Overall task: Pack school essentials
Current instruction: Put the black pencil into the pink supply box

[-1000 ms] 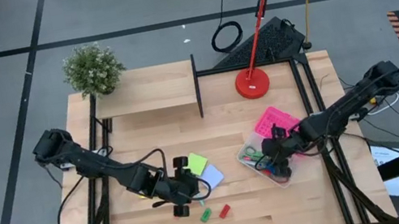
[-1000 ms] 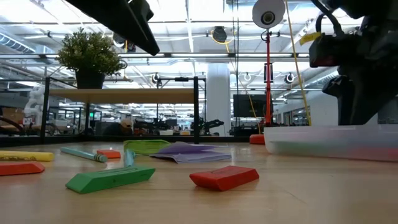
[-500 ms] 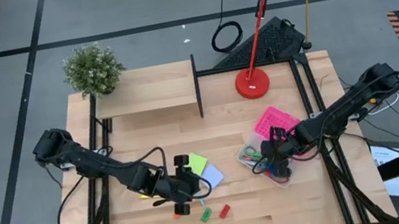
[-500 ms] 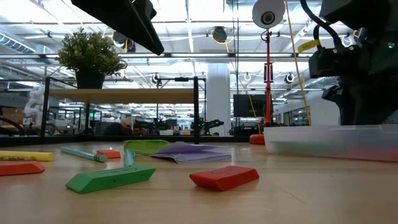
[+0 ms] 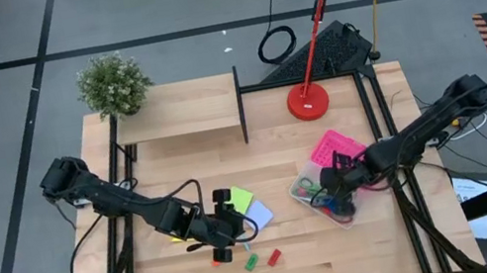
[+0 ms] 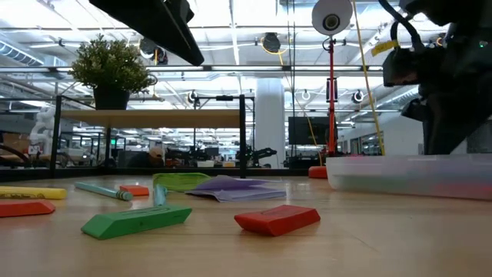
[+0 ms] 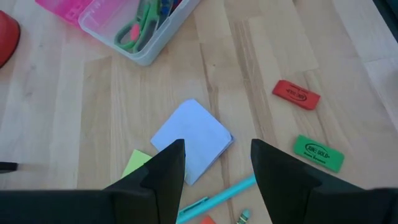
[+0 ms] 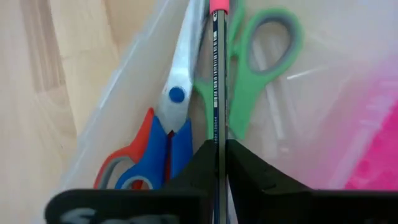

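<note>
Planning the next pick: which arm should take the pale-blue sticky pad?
Left. Its open gripper hangs right over the pale-blue pad. The right gripper is over the clear box, shut on a pencil.

Two scissors (image 8: 186,118); two sticky-note pads (image 7: 193,140); several erasers (image 7: 296,94); one teal pen (image 7: 217,194).

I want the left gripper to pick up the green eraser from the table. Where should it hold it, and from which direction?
Grip the green eraser across its two long sides, at the middle, coming straight down. It is a flat bar lying flat on the table, with clear wood on both long sides; the red eraser lies apart. The left gripper is open, above the pale-blue sticky-note pad.
</note>
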{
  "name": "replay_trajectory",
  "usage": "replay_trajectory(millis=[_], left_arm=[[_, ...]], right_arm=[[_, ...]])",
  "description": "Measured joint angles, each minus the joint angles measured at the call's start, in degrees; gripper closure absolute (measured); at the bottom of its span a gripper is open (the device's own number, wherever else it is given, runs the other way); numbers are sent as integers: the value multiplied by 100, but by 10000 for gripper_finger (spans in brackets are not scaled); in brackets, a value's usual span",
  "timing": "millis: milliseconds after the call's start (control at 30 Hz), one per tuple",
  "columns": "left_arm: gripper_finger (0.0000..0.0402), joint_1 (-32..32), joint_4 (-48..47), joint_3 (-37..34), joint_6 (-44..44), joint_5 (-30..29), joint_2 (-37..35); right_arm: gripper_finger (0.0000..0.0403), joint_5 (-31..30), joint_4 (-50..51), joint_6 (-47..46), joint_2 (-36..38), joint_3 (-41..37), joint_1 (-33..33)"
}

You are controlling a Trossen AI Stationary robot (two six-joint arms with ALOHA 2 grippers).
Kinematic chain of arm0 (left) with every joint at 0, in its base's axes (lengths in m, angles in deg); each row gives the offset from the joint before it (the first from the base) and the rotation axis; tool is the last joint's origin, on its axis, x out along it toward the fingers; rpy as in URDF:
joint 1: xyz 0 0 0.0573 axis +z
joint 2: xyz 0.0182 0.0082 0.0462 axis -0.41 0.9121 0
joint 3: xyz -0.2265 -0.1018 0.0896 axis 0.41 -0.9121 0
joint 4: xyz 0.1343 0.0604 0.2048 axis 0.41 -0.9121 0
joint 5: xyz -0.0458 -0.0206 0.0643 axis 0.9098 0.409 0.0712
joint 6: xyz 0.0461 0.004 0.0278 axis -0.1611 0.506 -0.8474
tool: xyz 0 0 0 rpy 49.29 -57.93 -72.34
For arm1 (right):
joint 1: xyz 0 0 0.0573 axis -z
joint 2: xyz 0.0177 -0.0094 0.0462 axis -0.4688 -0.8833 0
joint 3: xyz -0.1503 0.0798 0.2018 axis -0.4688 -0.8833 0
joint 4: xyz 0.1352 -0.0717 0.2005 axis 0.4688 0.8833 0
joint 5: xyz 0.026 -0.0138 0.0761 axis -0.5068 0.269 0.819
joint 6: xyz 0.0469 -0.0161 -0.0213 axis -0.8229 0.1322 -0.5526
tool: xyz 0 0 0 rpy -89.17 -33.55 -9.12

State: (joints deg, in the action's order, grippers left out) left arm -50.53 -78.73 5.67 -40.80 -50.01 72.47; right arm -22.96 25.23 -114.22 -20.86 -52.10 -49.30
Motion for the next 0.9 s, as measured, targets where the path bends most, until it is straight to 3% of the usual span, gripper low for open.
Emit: replay_trajectory(millis=[333,900], left_arm=[[215,0,119,0,-7,-55,0],[215,0,190,0,-44,-52,0]], right_arm=[[382,-608,908,-1271,402,0,0],[363,-636,861,-2018,151,0,0]])
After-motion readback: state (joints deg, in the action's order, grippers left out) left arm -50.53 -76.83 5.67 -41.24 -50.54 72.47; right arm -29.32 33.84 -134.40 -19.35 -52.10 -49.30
